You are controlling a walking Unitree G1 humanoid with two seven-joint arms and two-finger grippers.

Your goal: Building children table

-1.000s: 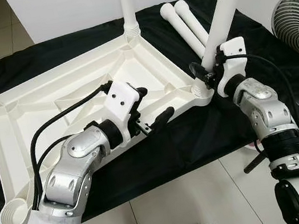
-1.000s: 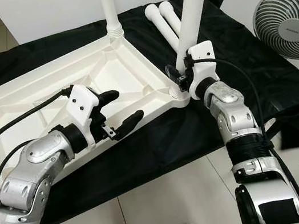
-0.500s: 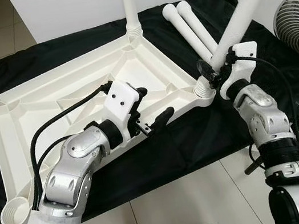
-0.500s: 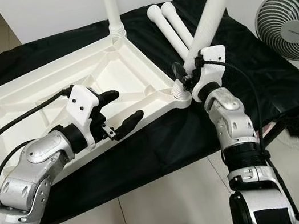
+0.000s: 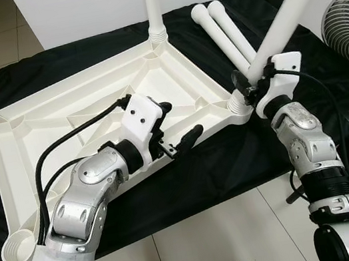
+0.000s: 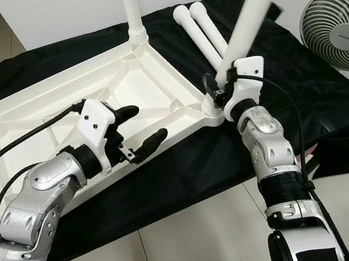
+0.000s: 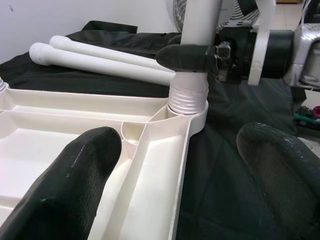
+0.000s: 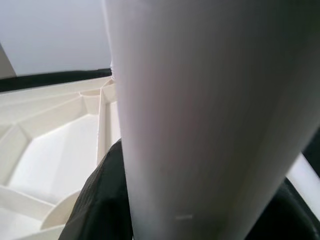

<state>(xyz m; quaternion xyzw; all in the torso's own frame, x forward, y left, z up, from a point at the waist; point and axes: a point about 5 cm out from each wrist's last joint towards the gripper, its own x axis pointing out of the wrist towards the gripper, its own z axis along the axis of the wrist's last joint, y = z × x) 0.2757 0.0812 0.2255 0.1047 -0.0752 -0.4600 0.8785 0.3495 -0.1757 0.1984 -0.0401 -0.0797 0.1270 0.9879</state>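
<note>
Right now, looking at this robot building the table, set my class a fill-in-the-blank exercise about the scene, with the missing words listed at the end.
1. The right gripper is shut on a white ____ at the tabletop's corner socket.
2. The upside-down tabletop rests on a ____ cloth.
3. The number of spare legs lying loose on the cloth is ____.
4. The left gripper hovers over the tabletop with its fingers ____.

Missing words: leg; black; two; open
</note>
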